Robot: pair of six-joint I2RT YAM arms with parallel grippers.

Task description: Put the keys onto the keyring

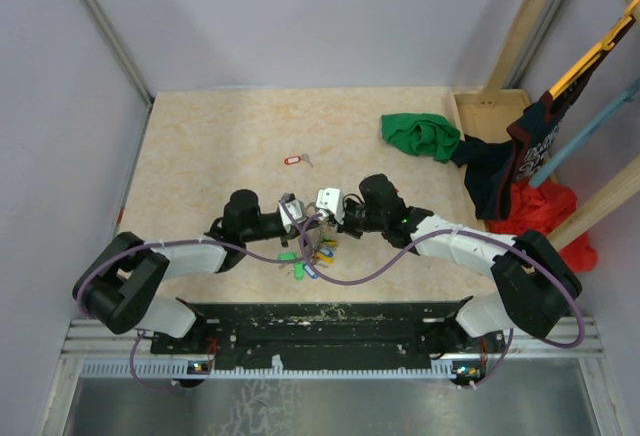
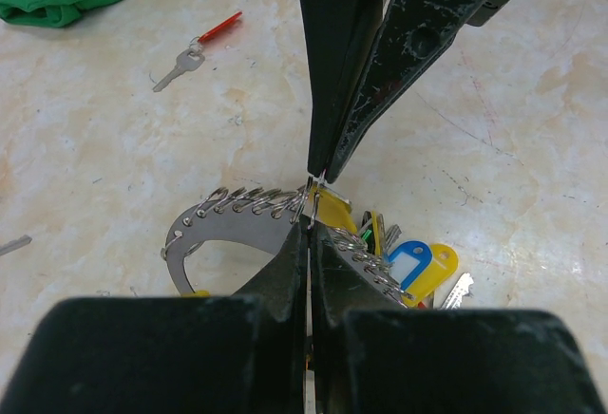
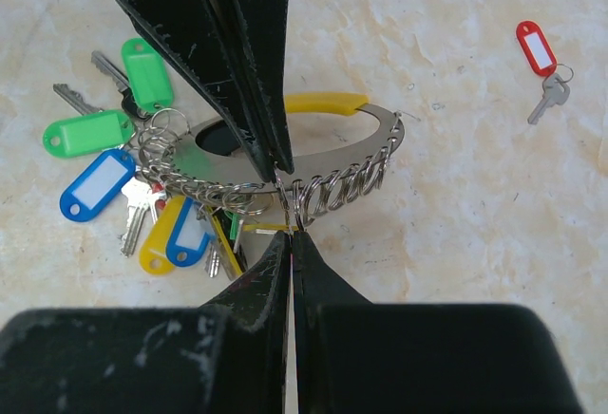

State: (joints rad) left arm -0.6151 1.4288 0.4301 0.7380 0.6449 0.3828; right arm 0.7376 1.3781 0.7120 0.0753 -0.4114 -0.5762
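The keyring (image 3: 366,162) is a grey metal crescent with a row of small split rings along its edge and a yellow grip. It lies under both grippers, and also shows in the left wrist view (image 2: 214,234) and the top view (image 1: 305,254). Blue, green and yellow tags (image 3: 90,184) fan out beside it. My left gripper (image 2: 309,224) is shut on the keyring's ringed edge. My right gripper (image 3: 290,231) is shut tip to tip against it, holding a split ring.
A key with a red oblong tag (image 1: 295,160) lies apart on the table farther back. A green cloth (image 1: 420,134) lies at the back right. Dark and red clothes (image 1: 520,181) hang over a wooden frame at the right edge.
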